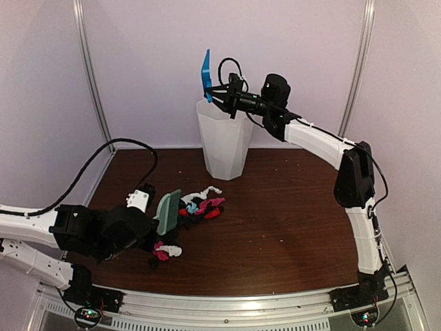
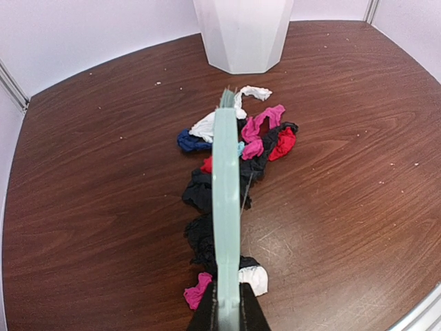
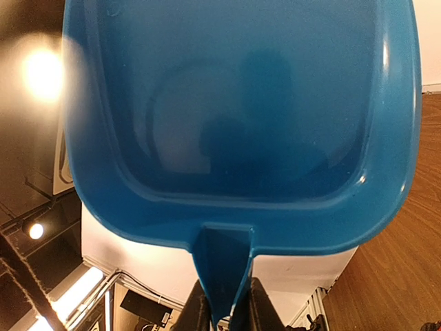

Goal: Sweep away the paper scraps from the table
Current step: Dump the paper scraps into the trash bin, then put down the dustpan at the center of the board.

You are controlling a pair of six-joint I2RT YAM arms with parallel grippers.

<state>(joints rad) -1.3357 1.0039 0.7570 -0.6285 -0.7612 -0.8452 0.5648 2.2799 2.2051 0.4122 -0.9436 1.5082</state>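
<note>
table (image 2: 358,158): dark wood-grain, smooth, faint sheen
front rail (image 1: 227,303): ribbed metal
paper scraps (image 2: 265,134): crinkled, matt
dustpan (image 3: 241,103): blue plastic, glossy
brush (image 2: 226,179): mint-green plastic, matt
bin (image 1: 224,141): white plastic, smooth

Overhead, left wrist: shared paper scraps (image 1: 207,205)

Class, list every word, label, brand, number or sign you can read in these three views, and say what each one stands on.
No readable text in any view.
The blue plastic dustpan, mint-green hand brush, white plastic bin and dark wood-grain table show no lettering.
</note>
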